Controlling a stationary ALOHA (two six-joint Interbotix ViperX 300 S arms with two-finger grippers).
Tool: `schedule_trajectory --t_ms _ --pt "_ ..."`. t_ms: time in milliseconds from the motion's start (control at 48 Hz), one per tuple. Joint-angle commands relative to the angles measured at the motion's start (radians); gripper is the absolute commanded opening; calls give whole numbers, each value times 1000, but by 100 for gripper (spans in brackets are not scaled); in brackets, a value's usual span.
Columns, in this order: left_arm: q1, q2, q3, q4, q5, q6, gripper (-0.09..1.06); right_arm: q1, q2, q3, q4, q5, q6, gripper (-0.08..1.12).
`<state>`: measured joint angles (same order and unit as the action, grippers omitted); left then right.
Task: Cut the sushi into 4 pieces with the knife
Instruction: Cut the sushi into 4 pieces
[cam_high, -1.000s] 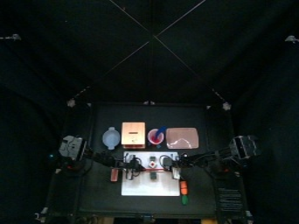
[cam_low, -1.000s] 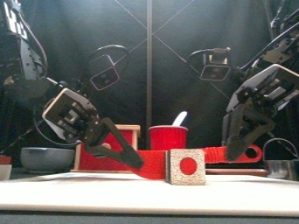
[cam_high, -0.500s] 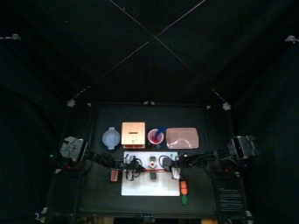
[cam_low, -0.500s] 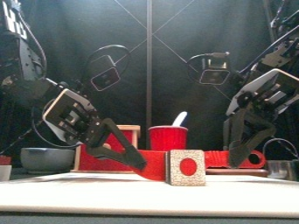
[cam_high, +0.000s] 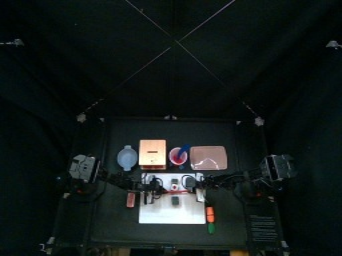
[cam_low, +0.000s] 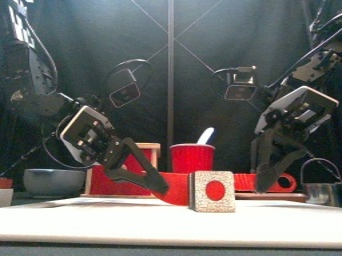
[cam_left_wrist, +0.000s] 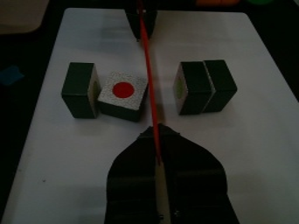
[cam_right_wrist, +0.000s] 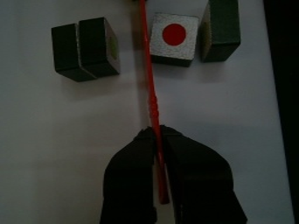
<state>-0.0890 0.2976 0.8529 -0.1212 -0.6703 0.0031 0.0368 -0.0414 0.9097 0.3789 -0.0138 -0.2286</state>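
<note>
Sushi (cam_right_wrist: 84, 48) lies in a row on the white cutting board (cam_left_wrist: 268, 131), across the upper middle of the left wrist view, with its long axis running left to right there. A single dark green block (cam_left_wrist: 79, 88) is at the left. Close beside it is a piece showing a white face with a red dot (cam_left_wrist: 121, 93), then a gap, then two blocks still joined (cam_left_wrist: 205, 86). The red knife (cam_left_wrist: 145, 74) passes through that gap edge-on, its long axis running from the bottom of the frame to the top, square across the row. I cannot tell whether its edge touches the board. My left gripper (cam_left_wrist: 152, 133) is closed narrow on one end of the knife, the fingers rising from the bottom centre. My right gripper (cam_right_wrist: 156, 131) is pinched on the other end the same way. In the front view both my arms bend down from the upper corners, the left forearm slanting toward lower centre and the right hanging steeply at the right. The knife is slung low between them, behind the red-dot piece. In the top view the board sits at the lower middle of the black table (cam_high: 120, 130). A blue-grey bowl (cam_high: 127, 157), a wooden box (cam_high: 154, 153), a red cup (cam_high: 179, 155) and a pink tray (cam_high: 209, 157) stand in a line just above it, left to right. Black curtains (cam_high: 80, 70) fill the frame above.
</note>
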Motion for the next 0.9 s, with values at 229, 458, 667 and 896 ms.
schedule_trajectory --t_ms 229,458,667,896 --pt "-35 -176 -8 58 -2 5 29 12 -161 -44 0 55 -2 7" --pt "-91 -163 -15 87 -3 -2 29 69 -202 -17 11 21 0 7" --pt "-118 -107 -32 74 -2 -8 29 86 -164 -8 32 -6 0 7" --pt "-124 -57 -48 66 -3 -9 29 89 -94 -11 41 -6 0 7"
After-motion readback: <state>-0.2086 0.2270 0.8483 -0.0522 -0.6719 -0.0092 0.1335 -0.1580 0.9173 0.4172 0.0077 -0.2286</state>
